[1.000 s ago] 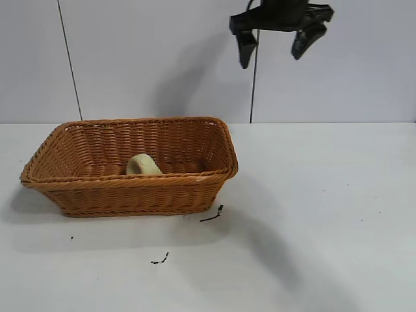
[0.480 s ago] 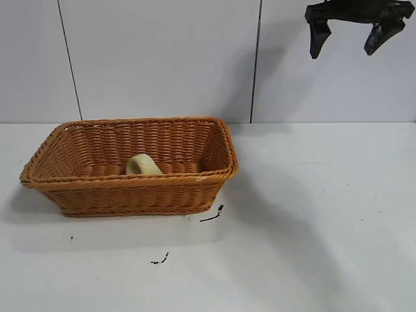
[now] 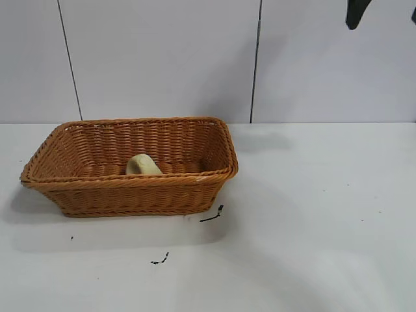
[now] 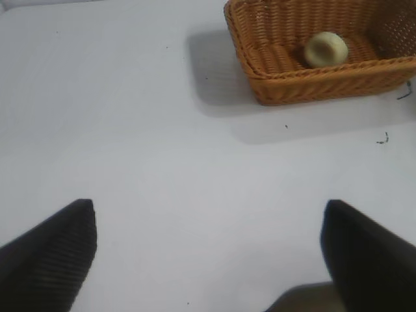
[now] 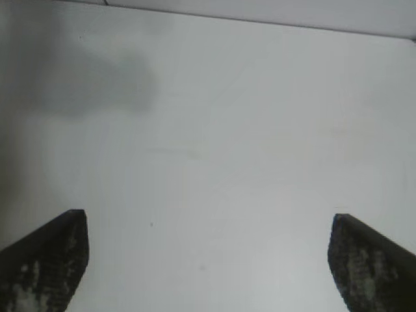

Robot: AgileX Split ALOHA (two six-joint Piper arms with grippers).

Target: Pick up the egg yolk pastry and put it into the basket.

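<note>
The pale yellow egg yolk pastry (image 3: 143, 165) lies inside the orange-brown wicker basket (image 3: 130, 192) on the left of the table. Both also show in the left wrist view, the pastry (image 4: 325, 49) in the basket (image 4: 312, 81). My right gripper (image 3: 383, 10) is high at the top right edge of the exterior view, only a fingertip (image 3: 356, 13) showing. In its wrist view it (image 5: 208, 260) is wide open and empty above bare table. My left gripper (image 4: 208, 253) is open and empty, far from the basket, and does not show in the exterior view.
Small black scraps lie on the white table in front of the basket (image 3: 212, 215) (image 3: 160, 259). A grey panelled wall with dark seams (image 3: 255, 62) stands behind the table.
My right gripper has moved up and to the right, away from above the basket, nearly leaving the exterior view. The pastry and basket have not moved.
</note>
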